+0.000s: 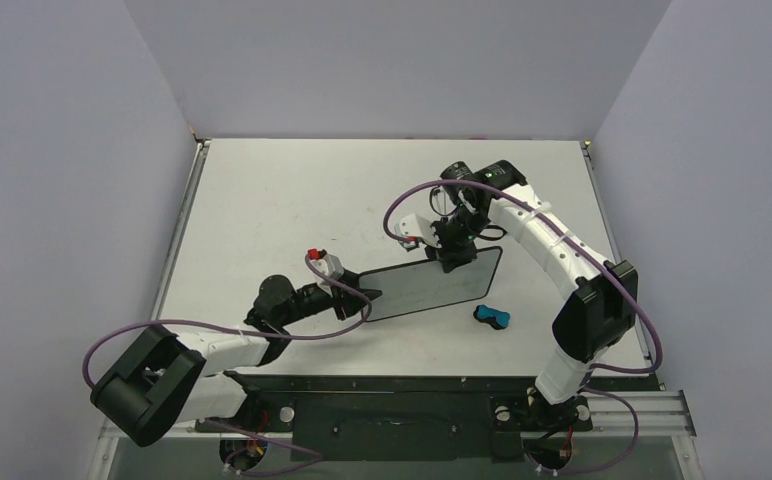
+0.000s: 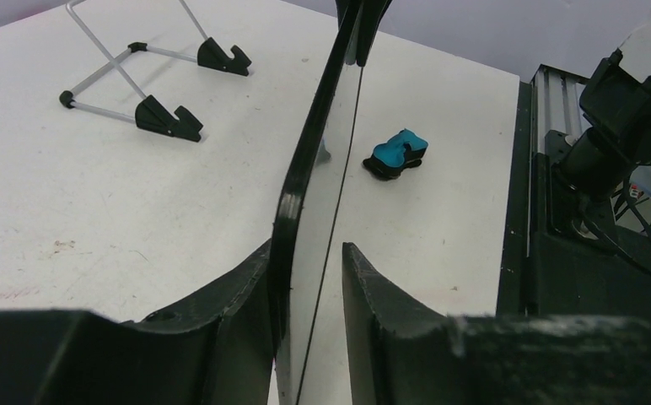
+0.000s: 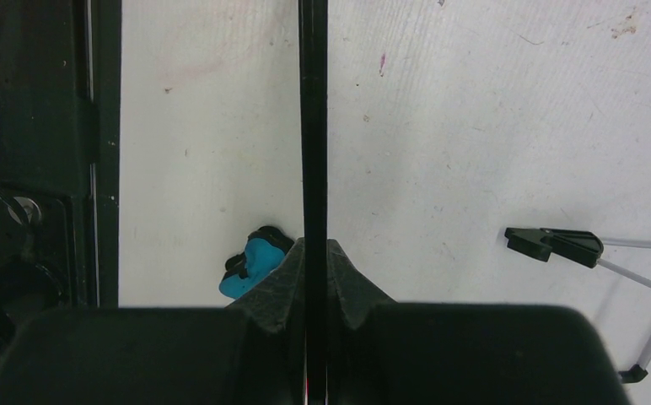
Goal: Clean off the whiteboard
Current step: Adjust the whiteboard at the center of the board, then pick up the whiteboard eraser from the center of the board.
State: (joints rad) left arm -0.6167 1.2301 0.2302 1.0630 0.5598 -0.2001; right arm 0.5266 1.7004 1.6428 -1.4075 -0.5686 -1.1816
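Observation:
The whiteboard [image 1: 432, 283], a thin black-framed board, looks dark and tilted in the top view, near the table's middle. My right gripper [image 1: 454, 262] is shut on its far long edge; in the right wrist view the black frame [image 3: 313, 126] runs straight between the pinching jaws of that gripper [image 3: 314, 243]. My left gripper [image 1: 370, 297] straddles the board's left end. In the left wrist view the board [image 2: 305, 169] stands edge-on between the fingers of the left gripper [image 2: 305, 246]: one finger lies against the frame, the other stands off with a gap. No writing shows.
A small blue-black eraser [image 1: 492, 318] lies on the table just right of the board, also seen as the eraser [image 2: 396, 154] and the eraser [image 3: 250, 261]. A wire stand with black feet [image 2: 166, 118] sits behind the board, its foot [image 3: 558, 245] visible. The black rail [image 1: 412, 385] runs along the near edge.

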